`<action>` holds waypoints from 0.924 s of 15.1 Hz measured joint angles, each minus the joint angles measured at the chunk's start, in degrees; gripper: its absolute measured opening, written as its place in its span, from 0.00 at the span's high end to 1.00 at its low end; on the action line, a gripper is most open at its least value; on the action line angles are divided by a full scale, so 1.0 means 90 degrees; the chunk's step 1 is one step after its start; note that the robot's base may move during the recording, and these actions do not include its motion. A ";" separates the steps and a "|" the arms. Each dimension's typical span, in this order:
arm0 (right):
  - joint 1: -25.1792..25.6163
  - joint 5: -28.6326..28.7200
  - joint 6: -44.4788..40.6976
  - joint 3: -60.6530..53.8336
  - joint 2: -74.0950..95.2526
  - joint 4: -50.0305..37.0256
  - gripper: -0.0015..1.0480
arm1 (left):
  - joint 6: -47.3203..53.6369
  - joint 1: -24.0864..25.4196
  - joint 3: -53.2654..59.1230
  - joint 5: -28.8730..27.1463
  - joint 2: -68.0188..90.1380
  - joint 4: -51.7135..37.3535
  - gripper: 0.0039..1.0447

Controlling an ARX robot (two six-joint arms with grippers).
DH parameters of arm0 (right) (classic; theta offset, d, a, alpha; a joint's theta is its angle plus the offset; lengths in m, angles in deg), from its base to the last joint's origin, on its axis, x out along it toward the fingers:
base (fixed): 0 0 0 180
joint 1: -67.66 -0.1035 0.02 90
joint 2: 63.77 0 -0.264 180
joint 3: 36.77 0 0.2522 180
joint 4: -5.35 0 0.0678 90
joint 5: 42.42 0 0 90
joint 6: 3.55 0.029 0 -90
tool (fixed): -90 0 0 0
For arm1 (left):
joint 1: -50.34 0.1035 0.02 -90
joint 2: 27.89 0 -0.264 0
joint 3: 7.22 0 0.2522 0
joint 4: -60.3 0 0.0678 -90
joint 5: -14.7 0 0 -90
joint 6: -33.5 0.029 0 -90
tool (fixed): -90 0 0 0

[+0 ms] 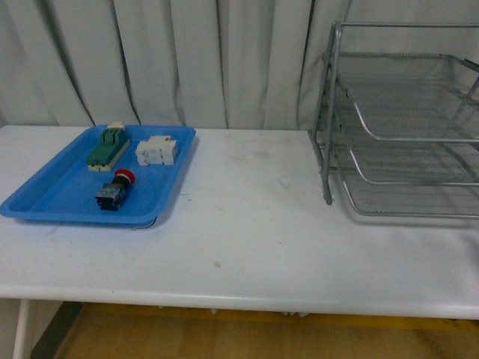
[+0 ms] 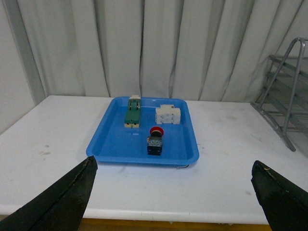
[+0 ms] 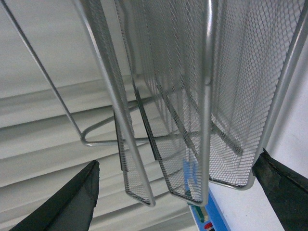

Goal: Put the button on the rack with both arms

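The button [image 1: 116, 191], red cap on a dark blocky body, lies on its side in the blue tray [image 1: 60, 194] at the table's left. In the left wrist view the button [image 2: 155, 141] sits ahead of my left gripper [image 2: 174, 166], which is open, well short of it and empty. The three-tier silver wire rack [image 1: 404, 127] stands at the right. My right gripper [image 3: 178, 161] is open and empty, close against the rack [image 3: 207, 96], whose mesh fills that view. A tiny red spot of the button [image 3: 208, 225] shows past it. Neither gripper appears in the front view.
The tray also holds a green-topped beige block [image 1: 108, 147] and a white blocky component [image 1: 157, 151], both behind the button. The white table [image 1: 247, 224] spans between tray and rack. Pale curtains hang along the back.
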 joint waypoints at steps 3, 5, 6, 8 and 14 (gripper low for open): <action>-0.0330 0.0000 0.0005 0.0325 0.0430 0.0005 0.06 | 0.0000 0.0000 0.0000 0.0000 0.0000 0.0000 0.06; -0.0420 0.0017 -0.0066 0.0537 0.0614 0.0007 0.06 | 0.0000 -0.0002 0.0000 0.0000 0.0000 0.0000 0.06; -0.0454 0.0024 -0.0104 0.0617 0.0702 -0.0007 0.06 | 0.0000 0.0000 0.0000 0.0000 0.0000 0.0000 0.06; -0.0498 0.0068 -0.0194 0.0707 0.0923 0.0000 0.06 | 0.0000 0.0000 0.0000 0.0000 0.0000 0.0000 0.06; -0.0471 0.0185 -0.0447 0.1188 0.1251 0.0005 0.06 | 0.0000 0.0000 0.0000 0.0002 0.0000 0.0002 0.06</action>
